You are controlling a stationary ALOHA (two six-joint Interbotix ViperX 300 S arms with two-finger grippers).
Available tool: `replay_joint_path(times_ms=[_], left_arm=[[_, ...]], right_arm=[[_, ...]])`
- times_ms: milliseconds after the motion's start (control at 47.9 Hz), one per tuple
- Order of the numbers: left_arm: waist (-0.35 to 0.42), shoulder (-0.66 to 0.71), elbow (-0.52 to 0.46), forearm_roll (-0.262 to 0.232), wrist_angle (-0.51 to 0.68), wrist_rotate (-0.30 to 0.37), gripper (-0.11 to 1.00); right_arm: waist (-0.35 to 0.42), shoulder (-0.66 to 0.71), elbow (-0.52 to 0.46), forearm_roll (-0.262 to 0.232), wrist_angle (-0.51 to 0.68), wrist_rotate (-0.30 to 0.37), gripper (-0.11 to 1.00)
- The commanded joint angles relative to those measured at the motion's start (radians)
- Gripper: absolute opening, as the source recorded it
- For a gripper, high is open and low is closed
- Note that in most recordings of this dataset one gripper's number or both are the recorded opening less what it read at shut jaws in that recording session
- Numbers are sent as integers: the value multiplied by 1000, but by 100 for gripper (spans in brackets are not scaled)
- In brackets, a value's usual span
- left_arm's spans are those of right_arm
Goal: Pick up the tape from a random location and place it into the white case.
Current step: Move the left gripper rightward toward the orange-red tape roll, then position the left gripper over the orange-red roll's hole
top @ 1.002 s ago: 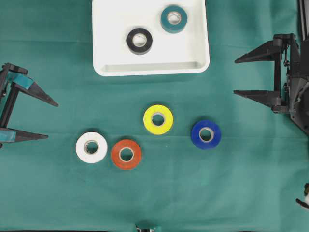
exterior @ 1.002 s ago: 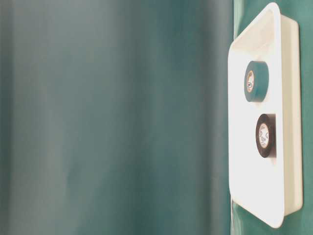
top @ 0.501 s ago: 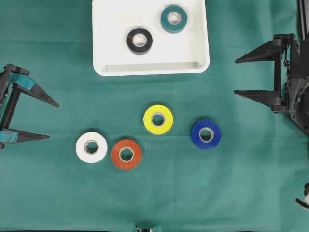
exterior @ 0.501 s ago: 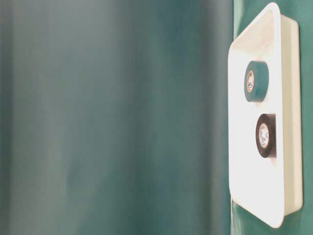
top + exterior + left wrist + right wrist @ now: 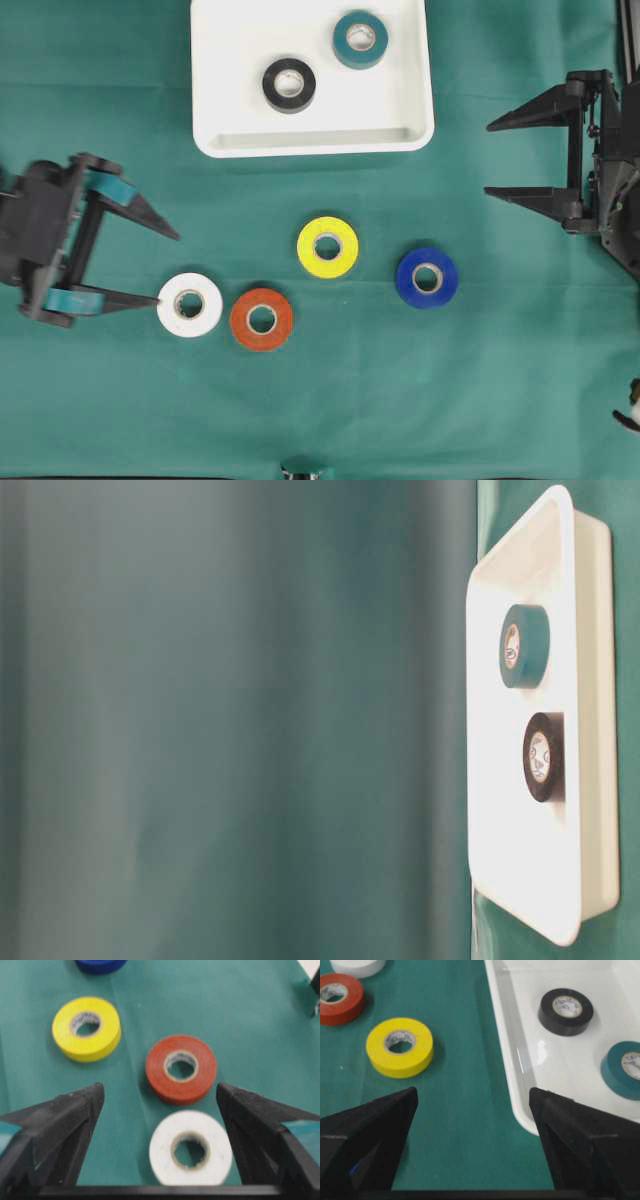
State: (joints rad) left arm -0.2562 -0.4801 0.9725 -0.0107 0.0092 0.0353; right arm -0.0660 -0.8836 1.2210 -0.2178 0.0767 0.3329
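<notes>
The left gripper [image 5: 160,267] stands with its jaws spread wide and holding nothing, one finger tip just at the edge of the white tape roll [image 5: 190,305], which lies flat on the green cloth [image 5: 450,400]; in the left wrist view that roll sits between the two fingers, nearer the right-hand one. The principal risk, in this inspector's judgement, is the orange roll [image 5: 261,319], which lies just beside the white one, possibly touching it: a closing finger could catch it, push both rolls aside, or pinch the pair and spoil the grasp. An off-centre closure could also nudge the white roll sideways across the cloth rather than seize it. The yellow roll [image 5: 327,247] lies between this pair and the white case [image 5: 230,100], so a low carry toward the case could clip it; the raised rim of the case is a further snag point. The black roll [image 5: 289,85] and the teal roll [image 5: 360,39] already occupy the case, though bare floor is available beside them. The blue roll [image 5: 427,278] lies well apart. The right gripper [image 5: 500,158] hangs wide open and empty at the far side, clear of the work.
</notes>
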Motion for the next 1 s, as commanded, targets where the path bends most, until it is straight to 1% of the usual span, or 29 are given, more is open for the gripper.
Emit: replay_joint_path(times_ms=[0,334,480,606,793,981], left_arm=[[-3,66,-77,-2,-9,0,96],[-3,267,-299,-2,-2,0,96],[-3,318,-368,-2,32,0,96],[-3,336,-396,-2,83,0,96],[-3,336,-397,-2,100,-6,96],[-3,334,-403,-2,146,-40,96]], right_arm=[[-3,3,-26,-2,-5,-3,90],[-3,3,-25,-5,0,-6,90],[-3,3,-26,-5,3,-6,90],[-3,3,-26,-5,5,-6,90],[-3,3,-26,-5,8,-6,90],[-3,3,-26,-5,8,-6,90]])
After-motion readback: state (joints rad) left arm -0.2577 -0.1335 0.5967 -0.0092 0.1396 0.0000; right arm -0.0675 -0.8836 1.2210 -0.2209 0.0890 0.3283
